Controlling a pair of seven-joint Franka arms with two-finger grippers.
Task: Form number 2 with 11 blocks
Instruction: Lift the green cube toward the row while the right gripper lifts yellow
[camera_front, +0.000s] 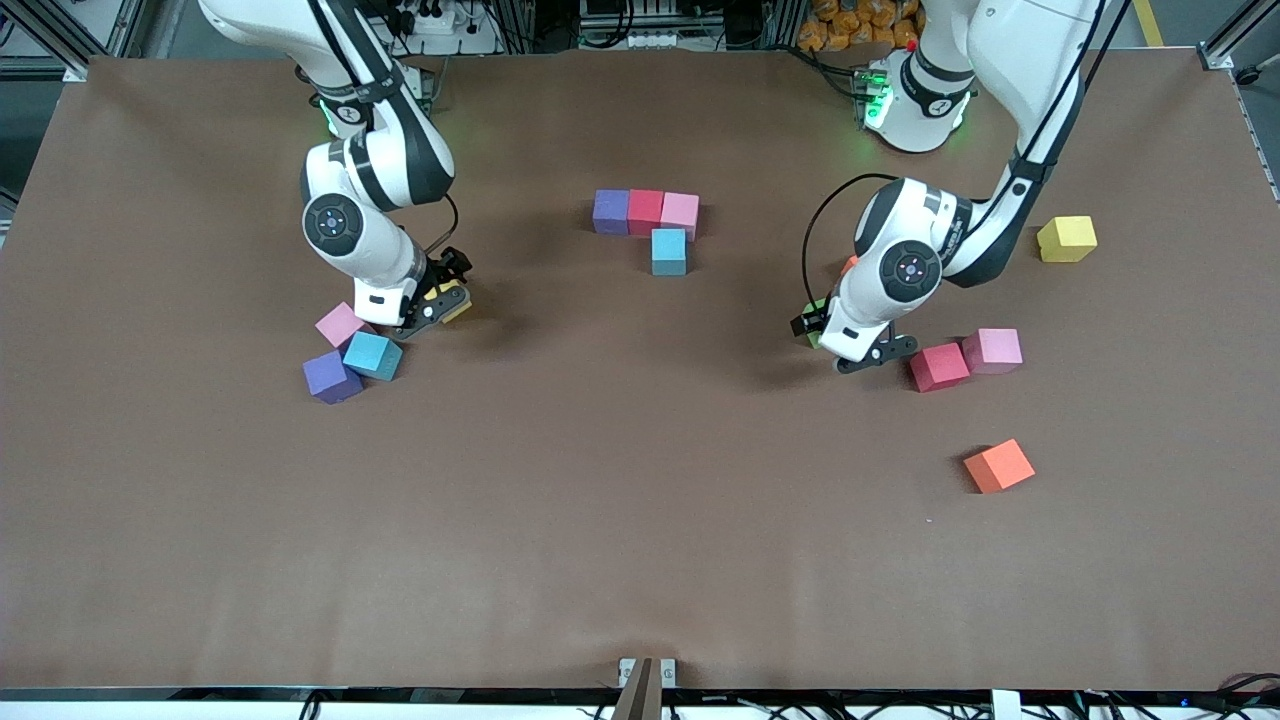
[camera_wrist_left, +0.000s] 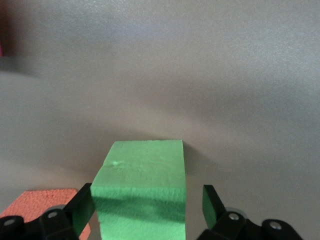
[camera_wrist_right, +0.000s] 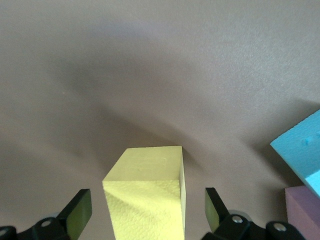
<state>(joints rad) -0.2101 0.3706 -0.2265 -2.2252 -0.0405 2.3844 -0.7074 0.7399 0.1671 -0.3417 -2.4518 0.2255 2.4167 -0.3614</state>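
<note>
1. Nearest the front camera: orange matte foam cube (camera_front: 999, 466), loose on the brown tabletop (camera_front: 640, 520).
2. Left end effector (camera_wrist_left: 148, 204) straddles a green foam cube (camera_wrist_left: 141, 192), fingers spread, not yet pinching.
3. Right end effector (camera_wrist_right: 148, 209) likewise open around a yellow foam cube (camera_wrist_right: 147, 195).
4. Foam looks light, soft; pinch opposite flat faces.
5. Started digit (camera_front: 648, 222): four cubes mid-tabletop.

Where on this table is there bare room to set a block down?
The widest bare stretch of the table lies nearer the front camera than every block. Another gap lies between the started number 2 and each claw. It is crowded beside the right claw, where three blocks huddle.
</note>
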